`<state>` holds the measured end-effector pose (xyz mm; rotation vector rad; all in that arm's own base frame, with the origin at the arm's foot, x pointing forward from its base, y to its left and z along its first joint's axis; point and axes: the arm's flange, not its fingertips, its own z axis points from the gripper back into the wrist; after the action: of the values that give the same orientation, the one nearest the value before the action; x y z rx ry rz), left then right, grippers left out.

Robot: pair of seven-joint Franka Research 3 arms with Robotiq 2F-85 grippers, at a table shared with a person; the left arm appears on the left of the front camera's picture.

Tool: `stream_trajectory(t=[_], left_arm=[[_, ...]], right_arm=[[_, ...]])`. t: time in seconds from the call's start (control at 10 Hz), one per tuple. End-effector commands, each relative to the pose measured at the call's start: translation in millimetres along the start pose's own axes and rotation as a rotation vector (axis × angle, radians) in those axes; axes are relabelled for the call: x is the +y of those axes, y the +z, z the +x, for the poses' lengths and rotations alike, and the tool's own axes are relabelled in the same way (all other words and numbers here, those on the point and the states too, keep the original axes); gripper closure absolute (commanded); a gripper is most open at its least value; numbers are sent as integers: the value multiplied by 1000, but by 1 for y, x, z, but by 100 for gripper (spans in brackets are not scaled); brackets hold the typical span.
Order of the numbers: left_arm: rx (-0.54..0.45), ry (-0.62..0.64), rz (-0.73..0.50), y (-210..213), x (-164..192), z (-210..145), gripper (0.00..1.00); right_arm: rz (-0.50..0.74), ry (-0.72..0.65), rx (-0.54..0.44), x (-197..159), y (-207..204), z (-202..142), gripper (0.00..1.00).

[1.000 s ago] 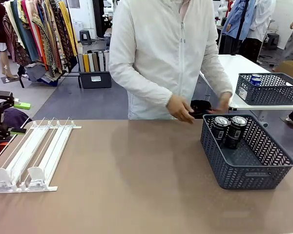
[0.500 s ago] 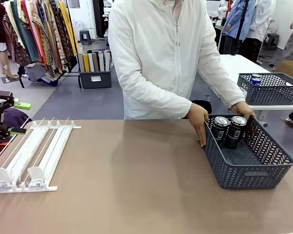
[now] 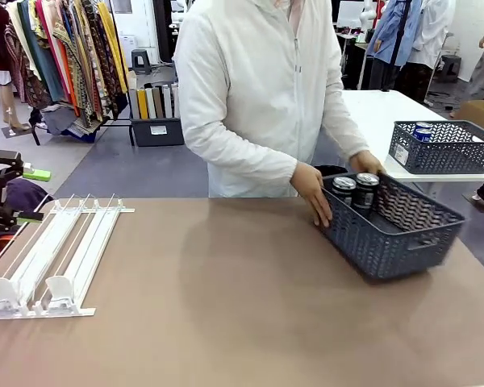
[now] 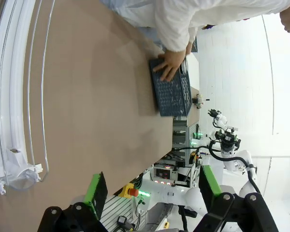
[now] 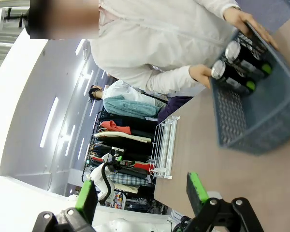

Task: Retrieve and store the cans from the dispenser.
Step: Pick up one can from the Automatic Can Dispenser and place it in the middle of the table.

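The person's hands (image 3: 313, 192) are tilting the basket (image 3: 399, 228), two cans (image 3: 355, 192) standing inside; the dispenser (image 3: 52, 256) is lying empty at the desk's (image 3: 226, 298) left. Both grippers, left (image 4: 152, 188) and right (image 5: 140, 193), are hanging wide, holding nothing; storing looks finished, awaiting refill

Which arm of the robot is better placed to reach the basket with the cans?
Probably the right. The basket with two cans sits at the table's right side, tilted in the person's hands. The dispenser lies far left, near the left arm.
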<state>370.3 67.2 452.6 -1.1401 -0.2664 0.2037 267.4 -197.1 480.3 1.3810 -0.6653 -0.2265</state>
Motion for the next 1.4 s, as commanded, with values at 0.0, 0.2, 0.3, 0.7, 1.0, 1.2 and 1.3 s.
stream_trajectory(t=[0.0, 0.2, 0.3, 0.7, 1.0, 1.2, 1.3], left_arm=[[13, 4, 4, 3, 0, -1, 0], [13, 4, 4, 3, 0, -1, 0], [13, 4, 4, 3, 0, -1, 0], [13, 4, 4, 3, 0, -1, 0], [13, 4, 4, 3, 0, -1, 0], [13, 4, 4, 3, 0, -1, 0], [13, 4, 4, 3, 0, -1, 0]], right_arm=[[19, 13, -12, 3, -1, 3, 0], [19, 13, -12, 3, -1, 3, 0], [19, 13, -12, 3, -1, 3, 0], [19, 13, -12, 3, -1, 3, 0], [19, 13, -12, 3, -1, 3, 0], [19, 13, -12, 3, -1, 3, 0], [19, 13, -12, 3, -1, 3, 0]])
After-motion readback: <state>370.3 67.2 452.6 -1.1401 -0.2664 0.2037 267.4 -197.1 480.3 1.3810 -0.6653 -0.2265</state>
